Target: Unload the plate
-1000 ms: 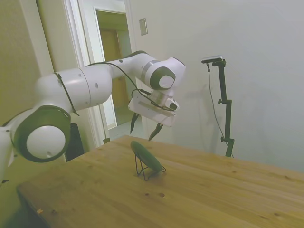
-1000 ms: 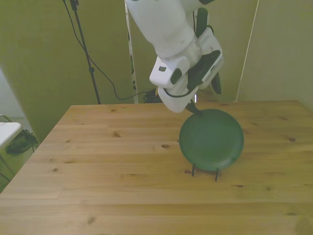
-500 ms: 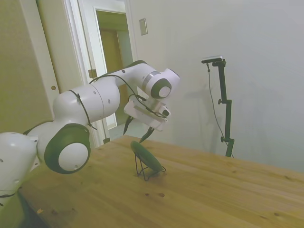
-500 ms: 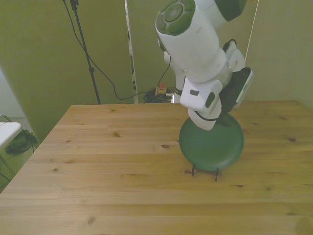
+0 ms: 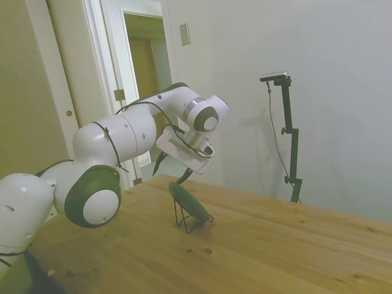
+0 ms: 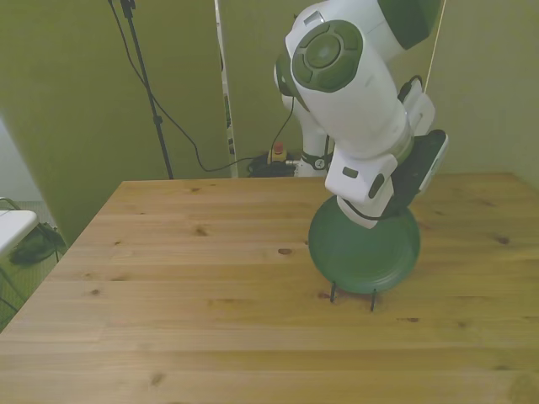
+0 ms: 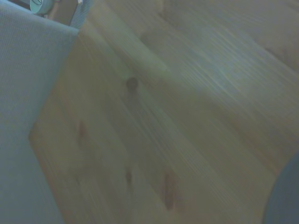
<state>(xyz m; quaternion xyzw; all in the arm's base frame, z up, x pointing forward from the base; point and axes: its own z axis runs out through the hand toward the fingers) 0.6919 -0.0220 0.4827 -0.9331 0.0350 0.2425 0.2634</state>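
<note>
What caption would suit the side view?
White arm's gripper poised at the top rim of a green plate leaning in a wire stand.

Matte plate on thin wire, pale knotty wood, glossy white arm

The plate point(image 6: 364, 246) looks smooth and matte, dark teal-green, without gloss. The stand point(image 5: 191, 220) under it is thin black wire. The table point(image 6: 168, 286) is pale planked wood with visible grain and dark knots, one at about 9 o'clock from the plate. The arm point(image 5: 122, 131) has smooth, glossy white shells with dull grey-green joint caps.
</note>
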